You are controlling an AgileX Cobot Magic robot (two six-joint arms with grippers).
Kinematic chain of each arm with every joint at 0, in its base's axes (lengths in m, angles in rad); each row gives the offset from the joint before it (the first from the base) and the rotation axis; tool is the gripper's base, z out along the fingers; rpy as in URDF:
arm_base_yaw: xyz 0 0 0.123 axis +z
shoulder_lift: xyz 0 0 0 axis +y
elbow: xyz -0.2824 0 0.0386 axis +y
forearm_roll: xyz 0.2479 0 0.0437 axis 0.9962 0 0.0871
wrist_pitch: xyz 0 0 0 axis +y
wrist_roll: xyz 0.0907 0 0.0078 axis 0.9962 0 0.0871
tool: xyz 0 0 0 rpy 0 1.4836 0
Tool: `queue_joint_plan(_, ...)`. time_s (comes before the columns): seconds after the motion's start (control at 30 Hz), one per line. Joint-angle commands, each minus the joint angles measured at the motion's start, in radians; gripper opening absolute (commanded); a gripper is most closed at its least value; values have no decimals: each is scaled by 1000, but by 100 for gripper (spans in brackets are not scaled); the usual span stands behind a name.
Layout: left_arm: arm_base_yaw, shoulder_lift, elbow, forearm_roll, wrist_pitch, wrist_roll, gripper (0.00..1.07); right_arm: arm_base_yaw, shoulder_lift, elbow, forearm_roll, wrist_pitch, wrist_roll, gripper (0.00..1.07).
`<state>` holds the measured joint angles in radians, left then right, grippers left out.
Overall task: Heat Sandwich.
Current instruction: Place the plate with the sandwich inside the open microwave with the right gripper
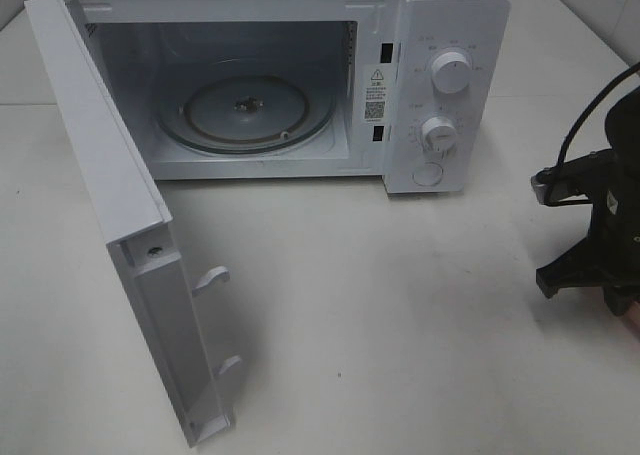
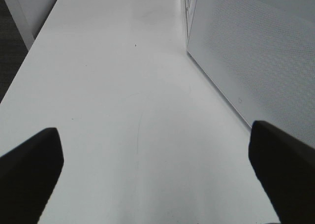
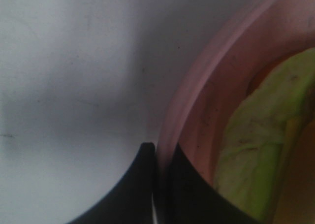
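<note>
You have the right gripper (image 3: 157, 152) pinched on the plate (image 3: 197, 86) rim. The sandwich (image 3: 261, 130) sits on that plate, far right of the surface. Lift level so nothing slides, and go in low. The microwave (image 1: 440, 35) is open, door (image 1: 100, 155) swung wide, turntable (image 1: 250, 110) bare. Left gripper (image 2: 157, 170) is spread and holds nothing.

A white microwave (image 1: 440, 35) stood at the back of the pale worktop (image 1: 400, 325), its door (image 1: 100, 175) swung wide open to the left. Inside lay a bare glass turntable (image 1: 245, 110). Two round knobs (image 1: 450, 73) sat one above the other on the control panel. The right gripper (image 1: 590, 275) hung low at the right edge, mostly cut off, so its jaws could not be made out.
</note>
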<state>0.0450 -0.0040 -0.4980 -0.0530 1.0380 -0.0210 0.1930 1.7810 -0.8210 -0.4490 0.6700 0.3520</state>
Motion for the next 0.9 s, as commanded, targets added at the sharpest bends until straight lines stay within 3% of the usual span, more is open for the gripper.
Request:
queue_joint_plan(0.03, 2, -29, 4, -6, -4, -1, 98, 12, -1, 4, -40, 35, 19, 0)
queue_joint_plan(0.57, 2, -29, 4, -6, -4, -1, 98, 24, -137, 12, -39, 141, 20, 0)
queue_joint_plan(0.9, 2, -29, 4, -6, -4, -1, 98, 128, -239, 68, -34, 201, 12, 0)
